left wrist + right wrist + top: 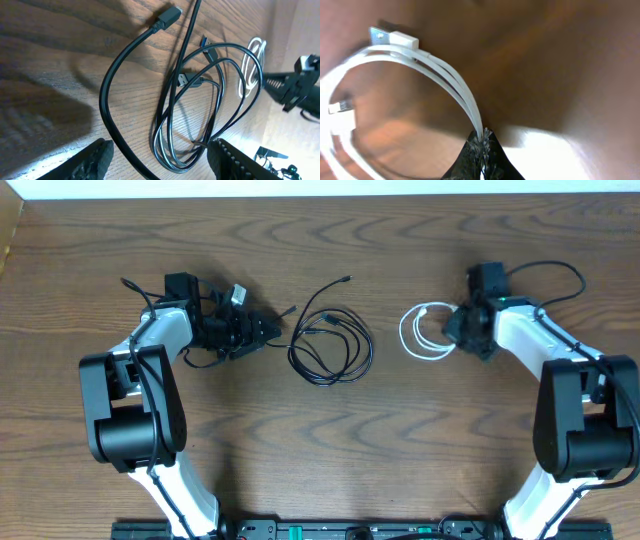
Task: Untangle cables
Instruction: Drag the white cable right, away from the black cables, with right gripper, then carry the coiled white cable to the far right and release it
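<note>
white cable (424,332) coiled, right of bench (320,460) centre; black cables (330,348) looped together mid-bench, plugs free.

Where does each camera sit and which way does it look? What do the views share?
Overhead: above the table, facing straight down; left arm, right arm, black cables, white cable.
Left wrist: low on left arm, facing the black cables; open left claw below.
Right wrist: close on the white cable pinched in the shut right claw.
Shared: the white cable, in all three.
</note>
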You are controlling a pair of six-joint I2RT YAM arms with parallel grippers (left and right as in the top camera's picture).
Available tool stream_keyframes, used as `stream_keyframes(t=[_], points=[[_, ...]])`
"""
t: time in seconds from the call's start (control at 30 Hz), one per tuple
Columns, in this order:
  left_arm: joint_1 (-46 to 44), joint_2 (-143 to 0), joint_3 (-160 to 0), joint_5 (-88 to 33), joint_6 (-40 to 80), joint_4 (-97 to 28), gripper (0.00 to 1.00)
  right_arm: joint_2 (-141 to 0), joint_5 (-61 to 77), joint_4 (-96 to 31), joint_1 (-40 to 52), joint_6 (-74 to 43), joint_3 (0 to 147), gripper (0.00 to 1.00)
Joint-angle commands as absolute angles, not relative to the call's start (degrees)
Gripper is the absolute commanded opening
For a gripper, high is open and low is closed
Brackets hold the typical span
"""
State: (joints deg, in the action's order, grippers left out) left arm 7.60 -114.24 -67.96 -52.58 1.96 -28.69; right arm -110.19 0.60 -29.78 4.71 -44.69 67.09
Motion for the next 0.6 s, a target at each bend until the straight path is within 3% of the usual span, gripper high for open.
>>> stream_keyframes(t=[0.0, 0.3, 0.57], points=[[7.62, -113.30, -67.72, -52.84, 2.48, -29.02, 0.65, -109.12, 11.20, -25.30, 0.05, -37.19, 68.40, 0.01], [7.62, -113.30, -67.72, -52.84, 2.48, -28.99, 0.65, -105.78, 10.50, -23.62, -12.62, -37.12, 70.72, 0.01], [7.62, -113.30, -67.72, -52.84, 2.48, -28.99, 0.65, -105.80, 0.49, -25.41, -23.14, -31.00, 70.70, 0.01]])
